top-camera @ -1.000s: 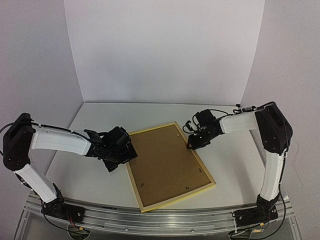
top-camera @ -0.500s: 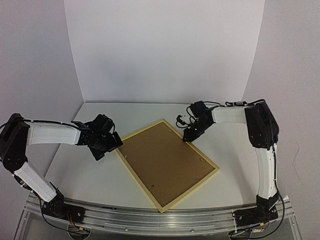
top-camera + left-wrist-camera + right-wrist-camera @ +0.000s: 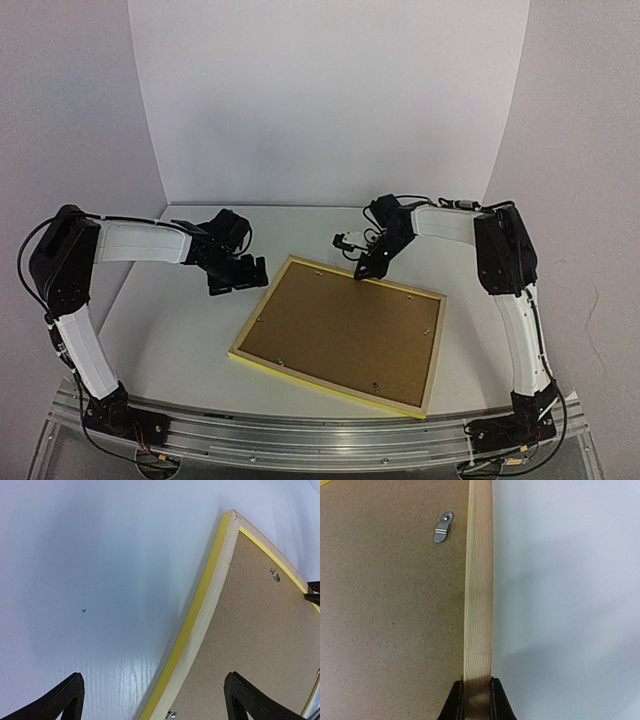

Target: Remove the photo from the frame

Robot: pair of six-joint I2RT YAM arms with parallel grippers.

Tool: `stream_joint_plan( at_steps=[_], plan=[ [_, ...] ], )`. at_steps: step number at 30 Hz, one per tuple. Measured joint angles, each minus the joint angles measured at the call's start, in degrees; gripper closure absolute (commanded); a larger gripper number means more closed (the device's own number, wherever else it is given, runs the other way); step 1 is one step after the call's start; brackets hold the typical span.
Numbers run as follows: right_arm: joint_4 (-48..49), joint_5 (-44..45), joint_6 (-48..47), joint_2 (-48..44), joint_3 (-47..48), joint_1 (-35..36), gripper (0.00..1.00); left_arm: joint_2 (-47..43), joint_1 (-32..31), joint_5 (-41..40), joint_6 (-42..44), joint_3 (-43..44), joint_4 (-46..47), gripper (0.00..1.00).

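Frame (image 3: 325, 383) lies face down mid-picture on the desk (image 3: 160, 320), brown backing board (image 3: 345, 330) up, so the photo is hidden beneath. My right claw (image 3: 362, 272) pinches the upper rail; my left claw (image 3: 238, 277) hovers wide open, empty, at the left corner. Next, I reckon: swivel the metal clips (image 3: 443, 527) aside and lift the board.

You had a white table (image 3: 170, 320) bearing the frame (image 3: 320, 381) flat and face down, brown backing board (image 3: 345, 330) uppermost. A tiny speck (image 3: 84, 610) lay left of the frame.
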Motion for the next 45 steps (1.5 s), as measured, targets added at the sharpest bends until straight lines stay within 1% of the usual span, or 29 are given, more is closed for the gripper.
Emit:
stream_joint_plan(
  at_steps=[3, 6, 9, 11, 15, 19, 21, 23, 26, 28, 29, 31, 33, 34, 35, 36, 38, 41, 43, 45],
  plan=[
    [-1.44, -0.99, -3.22, 1.81, 3.11, 0.17, 1.0, 3.74, 0.08, 2.89, 3.15, 1.55, -0.35, 0.07],
    [-1.71, -1.44, -4.03, 2.53, 4.27, 0.17, 1.0, 5.45, 0.08, 5.69, 5.19, 1.61, -1.1, 0.09],
    [-1.75, -1.5, -4.12, 2.59, 4.34, 0.17, 0.99, 5.27, 0.03, 8.86, 5.95, 0.41, -0.52, 0.1],
    [-1.75, -1.48, -4.12, 2.59, 4.31, 0.17, 0.99, 4.57, -0.25, 10.68, 5.94, -1.84, 0.02, 0.13],
    [-1.73, -1.43, -4.15, 2.59, 4.3, 0.17, 0.97, 2.58, -2.84, 11.04, 5.1, -4.78, -1.7, 0.17],
    [-1.71, -1.41, -4.17, 2.59, 4.3, 0.17, 0.95, 2.48, -7.47, 8.9, 3.76, -4.82, -4.54, 0.3],
    [-1.73, -1.41, -4.17, 2.59, 4.3, 0.17, 0.94, 2.5, -9.0, 7.66, 3.43, -4.7, -5.86, 0.4],
    [-1.75, -1.35, -4.21, 2.59, 4.3, 0.17, 0.93, 2.5, -9.49, 6.11, 2.69, -4.65, -7.74, 0.48],
    [-1.73, -1.33, -4.21, 2.59, 4.25, 0.17, 0.91, 2.29, -9.53, 5.64, 2.35, -4.68, -8.66, 0.55],
    [-1.65, -1.31, -4.21, 2.57, 4.17, 0.17, 0.89, 1.89, -9.47, 5.18, 2.26, -4.92, -9.02, 0.67],
    [-1.58, -1.29, -4.21, 2.54, 4.11, 0.17, 0.86, 1.7, -9.47, 4.87, 2.29, -5.13, -9.14, 0.75],
    [-1.43, -1.18, -4.19, 2.45, 3.98, 0.17, 0.78, 1.11, -9.47, 4.22, 2.66, -5.58, -9.35, 0.85],
    [-1.15, -0.72, -4.39, 2.41, 3.95, 0.17, 0.64, 0.42, -9.24, 3.47, 2.78, -6.17, -9.42, 0.95],
    [-0.86, -0.33, -4.39, 2.39, 3.95, 0.17, 0.55, 0.19, -9.23, 3.34, 3.9, -6.35, -9.33, 0.99],
    [-0.34, 0.3, -4.11, 2.32, 3.95, 0.17, 0.41, -0.02, -9.34, 3.37, 5.36, -6.57, -9.29, 1.0],
    [-0.02, 0.79, -3.79, 2.27, 3.94, 0.17, 0.36, -0.16, -9.71, 3.32, 6.17, -6.79, -9.29, 1.0],
    [0.72, 2.1, -2.85, 1.93, 3.76, 0.17, 0.21, -0.36, -10.31, 2.85, 5.93, -7.04, -9.14, 1.0],
    [2.69, 3.08, -1.11, -0.92, -0.25, 0.2, 0.12, -0.47, -10.28, 2.89, 6.01, -7.29, -8.82, 1.0],
    [4.94, 2.61, 0.14, -4.36, -4.77, 0.28, 0.1, -0.54, -10.28, 2.88, 6.13, -7.45, -8.56, 1.0],
    [8.02, 0.31, 0.02, -10.0, -11.45, 0.65, 0.1, -0.75, -10.28, 2.9, 6.46, -7.9, -7.99, 1.0]
  ],
)
